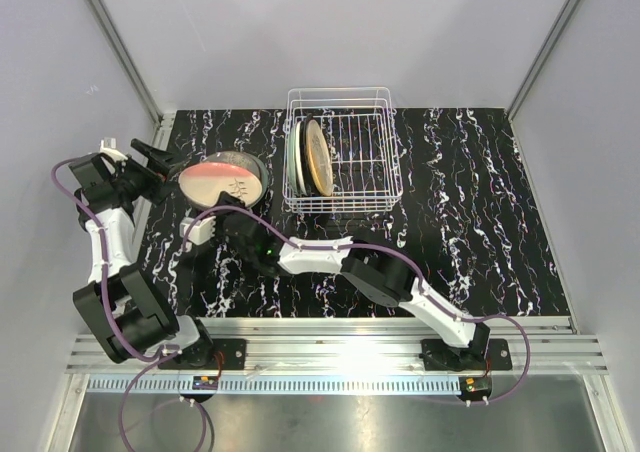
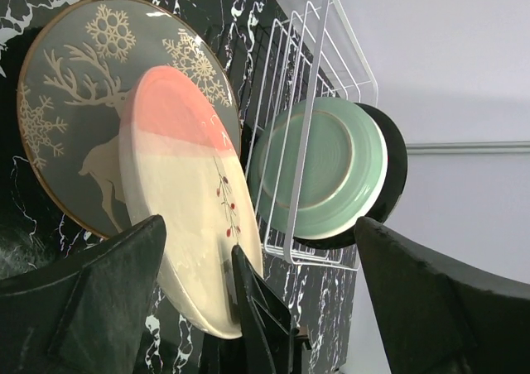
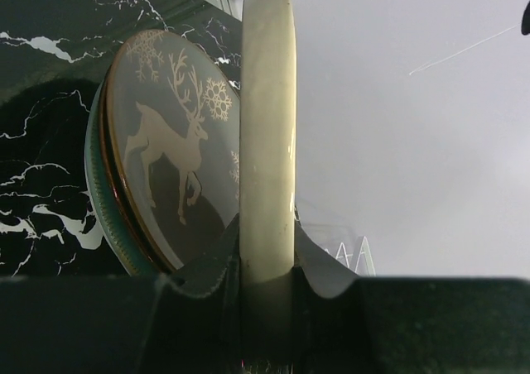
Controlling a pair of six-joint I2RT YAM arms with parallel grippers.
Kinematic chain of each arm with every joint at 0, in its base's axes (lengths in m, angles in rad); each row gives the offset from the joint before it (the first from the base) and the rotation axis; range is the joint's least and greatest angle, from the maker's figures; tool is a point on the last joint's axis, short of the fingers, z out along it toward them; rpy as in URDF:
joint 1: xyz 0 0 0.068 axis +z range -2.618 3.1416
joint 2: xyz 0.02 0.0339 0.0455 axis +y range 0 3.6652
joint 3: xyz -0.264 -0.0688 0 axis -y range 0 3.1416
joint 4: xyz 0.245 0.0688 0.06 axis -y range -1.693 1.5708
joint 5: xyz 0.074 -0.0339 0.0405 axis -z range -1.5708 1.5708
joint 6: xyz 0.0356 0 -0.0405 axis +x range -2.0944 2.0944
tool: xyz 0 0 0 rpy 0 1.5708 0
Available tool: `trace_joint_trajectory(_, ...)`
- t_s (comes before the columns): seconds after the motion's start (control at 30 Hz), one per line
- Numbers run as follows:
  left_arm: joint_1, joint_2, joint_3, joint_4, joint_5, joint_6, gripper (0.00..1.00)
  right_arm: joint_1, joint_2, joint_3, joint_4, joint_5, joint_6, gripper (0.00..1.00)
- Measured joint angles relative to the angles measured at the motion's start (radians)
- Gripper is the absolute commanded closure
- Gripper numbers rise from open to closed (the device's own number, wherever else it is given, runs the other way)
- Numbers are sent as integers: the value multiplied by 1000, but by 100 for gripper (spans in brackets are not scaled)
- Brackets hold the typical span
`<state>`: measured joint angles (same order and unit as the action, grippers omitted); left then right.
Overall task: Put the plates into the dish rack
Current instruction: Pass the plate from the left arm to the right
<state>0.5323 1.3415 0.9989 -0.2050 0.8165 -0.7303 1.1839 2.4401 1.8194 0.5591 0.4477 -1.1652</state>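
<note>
Nearest, the right gripper has its jaws clamped on the rim of the round pink-and-cream plate with a twig motif. That plate is tilted over the grey reindeer plate, which lies on the black marbled surface left of centre in the overhead view, and the left gripper at far left spreads its jaws wide on nothing. A rim pinch lets a plate swing, so I would lift gently clear of the stack. Then carry it edge-on to the white wire dish rack at the back, aiming for a free slot right of the pale green plate and dark plate.
</note>
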Motion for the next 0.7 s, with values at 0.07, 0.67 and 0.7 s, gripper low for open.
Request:
trace_joint_trajectory(0.07,1,0,0,5,2,0,1,0,-8,-6,-1,-2,12,100)
trace_joint_trajectory(0.67,83,-20,0,20,0,14,1,-3,-177,-49,-93,-24,336,100)
trace_joint_trajectory(0.7,83,-20,0,20,0,14,1,-3,-188,-52,-95,-25,355,100)
